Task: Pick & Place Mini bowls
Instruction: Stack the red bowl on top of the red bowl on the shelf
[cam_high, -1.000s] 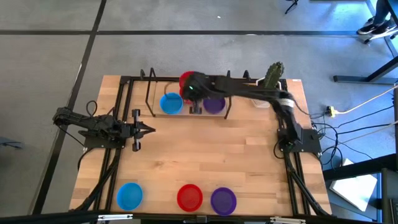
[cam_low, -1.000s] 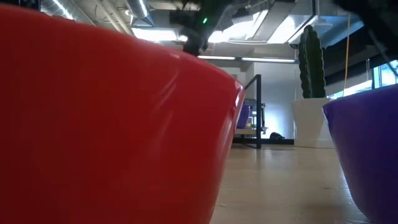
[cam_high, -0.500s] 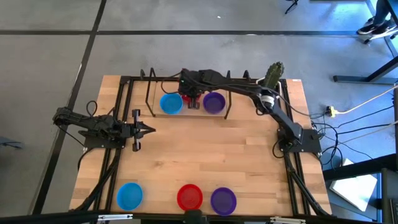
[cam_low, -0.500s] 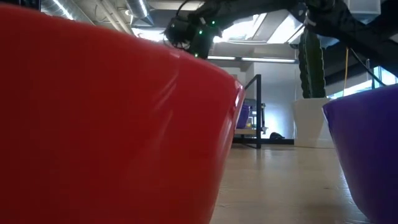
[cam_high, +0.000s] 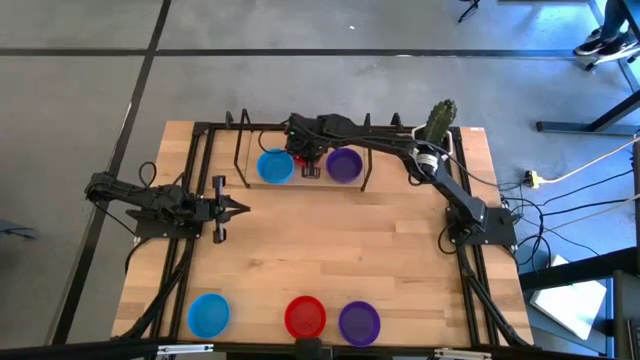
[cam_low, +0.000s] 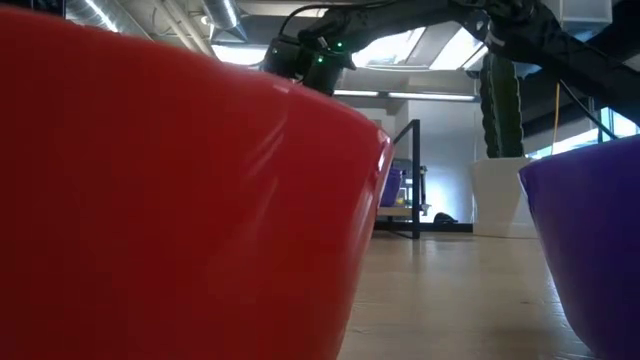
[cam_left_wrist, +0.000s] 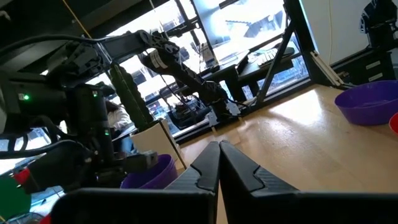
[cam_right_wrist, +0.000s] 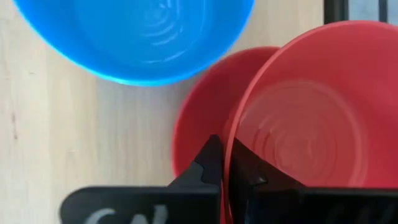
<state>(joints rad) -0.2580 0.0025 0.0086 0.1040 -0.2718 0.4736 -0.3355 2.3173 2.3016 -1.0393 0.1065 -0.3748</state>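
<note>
At the table's far side a blue mini bowl (cam_high: 275, 166) and a purple one (cam_high: 344, 165) rest on their bases. Between them my right gripper (cam_high: 309, 164) is shut on a red mini bowl (cam_right_wrist: 298, 124). That bowl hangs over a second red bowl (cam_right_wrist: 196, 127) standing on the wood. Whether the two red bowls touch, I cannot tell. Blue (cam_high: 208, 314), red (cam_high: 305, 317) and purple (cam_high: 359, 322) bowls stand along the near edge. My left gripper (cam_high: 236, 208) waits shut at the table's left, with nothing in it. My right gripper pinches the held red bowl's rim (cam_right_wrist: 227, 144), one finger inside the bowl and one outside. The fingers come steeply from above, slanting toward the left. The bowl's open side faces up, and it overlaps the lower red bowl.
A white pot with a cactus (cam_high: 438, 125) stands at the far right corner. A black metal frame (cam_high: 240, 150) rises around the far bowls. The middle of the wooden table (cam_high: 330, 240) is bare.
My right gripper has sunk with the red bowl toward the gap between the far blue and purple bowls, tipping to point more steeply down. The bowl, earlier higher above the table, now hangs low over the second red bowl. The gripper has stayed shut on it.
</note>
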